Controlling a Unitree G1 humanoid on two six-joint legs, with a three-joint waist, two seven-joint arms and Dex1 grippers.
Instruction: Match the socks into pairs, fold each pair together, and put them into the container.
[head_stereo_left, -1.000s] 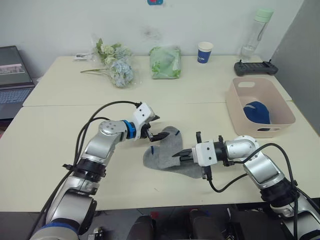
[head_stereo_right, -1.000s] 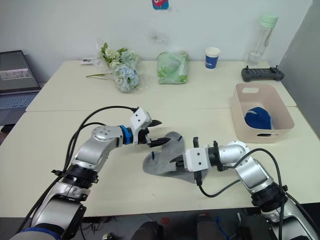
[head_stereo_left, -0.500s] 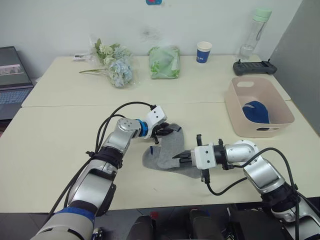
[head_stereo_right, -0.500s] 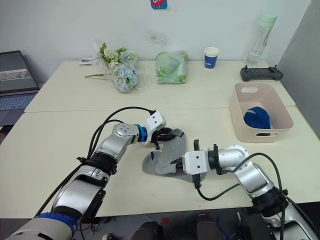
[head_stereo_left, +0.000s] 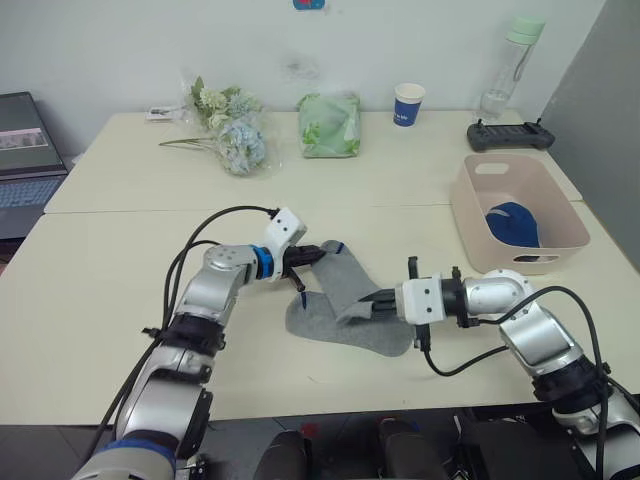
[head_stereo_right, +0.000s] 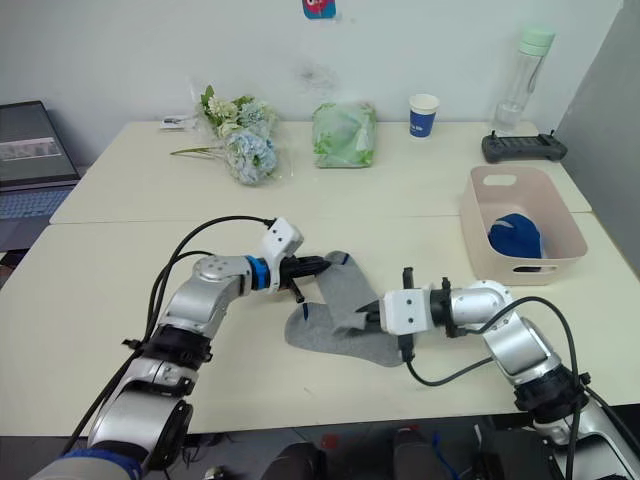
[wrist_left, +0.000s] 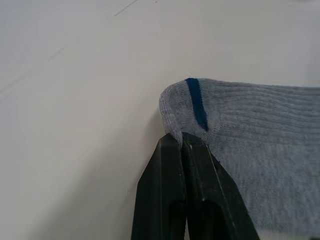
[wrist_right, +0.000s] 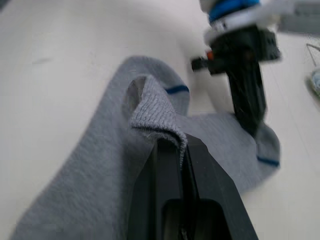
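Observation:
Grey socks lie overlapped near the table's front middle. The upper one is stretched between both grippers. My left gripper is shut on its toe, which carries a blue stripe. In the left wrist view the black fingers pinch that toe's edge. My right gripper is shut on a raised fold of grey sock farther along. The pink container stands at the right with a dark blue sock bundle inside it.
Along the far table stand a bunch of flowers, a green wrapped bundle, a paper cup, a bottle and a black controller. A laptop sits at the far left.
My left gripper, open a second ago, has shut on the sock's toe and drawn it slightly left. My right gripper has shifted a little to the right, still holding its fold.

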